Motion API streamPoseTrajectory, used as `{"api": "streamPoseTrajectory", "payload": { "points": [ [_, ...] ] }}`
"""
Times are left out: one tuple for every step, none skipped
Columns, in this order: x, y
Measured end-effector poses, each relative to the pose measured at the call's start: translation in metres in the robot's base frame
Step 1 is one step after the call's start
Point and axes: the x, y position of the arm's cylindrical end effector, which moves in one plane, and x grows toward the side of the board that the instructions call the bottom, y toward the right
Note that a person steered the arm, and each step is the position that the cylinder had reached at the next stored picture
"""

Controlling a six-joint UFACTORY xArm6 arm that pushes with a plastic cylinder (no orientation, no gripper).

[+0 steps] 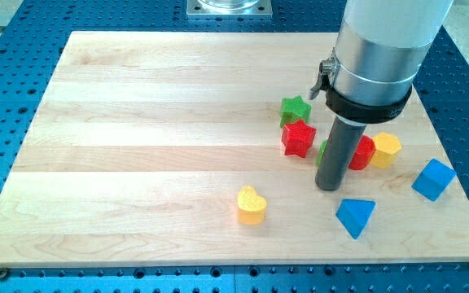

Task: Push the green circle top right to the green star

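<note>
The green star [295, 109] lies right of the board's middle, touching the red star [298, 137] just below it. The green circle [323, 150] is mostly hidden behind my rod; only a green sliver shows at the rod's left edge, right of the red star. My tip [330, 186] rests on the board just below the green circle. A red block [363, 152] shows at the rod's right side, its shape unclear.
A yellow hexagon-like block [387, 150] touches the red block's right side. A blue block [433, 179] lies near the right edge. A blue triangle [355, 216] lies below my tip. A yellow heart [252, 204] lies lower centre. The wooden board [153, 122] sits on a blue perforated table.
</note>
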Motion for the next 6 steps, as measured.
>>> {"api": "streamPoseTrajectory", "payload": {
  "points": [
    [0.004, 0.007],
    [-0.064, 0.005],
    [-0.120, -0.002],
    [-0.128, -0.007],
    [-0.120, -0.007],
    [-0.086, -0.007]
  ]
}}
